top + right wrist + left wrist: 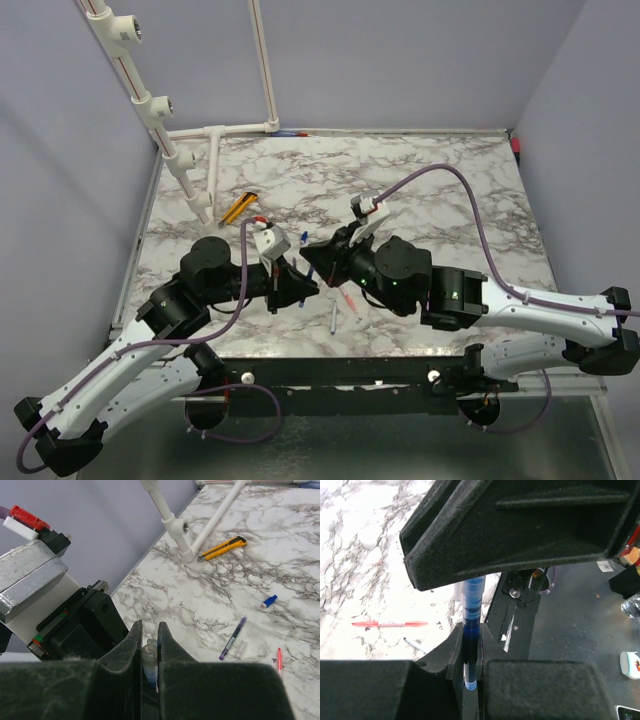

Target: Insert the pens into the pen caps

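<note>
My left gripper [471, 630] is shut on a dark blue pen [472, 605], which runs up from the jaws to under the right gripper's black body. My right gripper [148, 630] is shut on a translucent pen cap [149, 656] with blue showing inside it. In the top view the left gripper [306, 286] and right gripper [312, 254] meet tip to tip above the table's near middle. A red-pink pen [348, 298] and a whitish pen [333, 318] lie just right of them. A loose blue cap [270, 601] lies on the marble.
A yellow-and-black flat tool [238, 207] lies at the back left beside a white pipe frame [215, 160]. A purple-blue pen [233, 638] with a clear sleeve [241, 650] beside it lies on the marble table [450, 190]. Grey walls enclose the sides and back.
</note>
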Action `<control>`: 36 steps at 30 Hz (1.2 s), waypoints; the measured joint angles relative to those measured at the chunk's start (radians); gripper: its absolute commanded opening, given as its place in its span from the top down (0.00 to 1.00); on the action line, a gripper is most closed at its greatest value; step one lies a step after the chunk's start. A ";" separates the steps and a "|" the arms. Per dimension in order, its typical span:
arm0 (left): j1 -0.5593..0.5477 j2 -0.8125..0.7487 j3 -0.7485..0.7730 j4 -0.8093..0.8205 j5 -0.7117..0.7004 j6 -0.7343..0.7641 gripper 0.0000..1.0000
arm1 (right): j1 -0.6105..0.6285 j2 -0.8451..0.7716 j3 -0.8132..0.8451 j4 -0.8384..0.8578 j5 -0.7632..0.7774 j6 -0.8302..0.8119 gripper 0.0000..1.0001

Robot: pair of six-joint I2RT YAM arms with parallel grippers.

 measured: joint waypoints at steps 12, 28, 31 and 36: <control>0.000 -0.086 -0.060 0.099 0.045 -0.055 1.00 | 0.039 0.007 0.072 -0.044 0.005 -0.039 0.84; 0.016 -0.145 -0.123 0.166 -0.002 -0.113 1.00 | 0.053 0.065 0.246 -0.117 0.193 -0.196 0.44; 0.016 -0.146 -0.124 0.138 -0.047 -0.135 1.00 | 0.052 0.029 0.246 -0.111 0.278 -0.242 0.40; 0.016 -0.144 -0.124 0.055 -0.175 -0.200 1.00 | 0.053 -0.037 0.246 -0.142 0.436 -0.270 0.33</control>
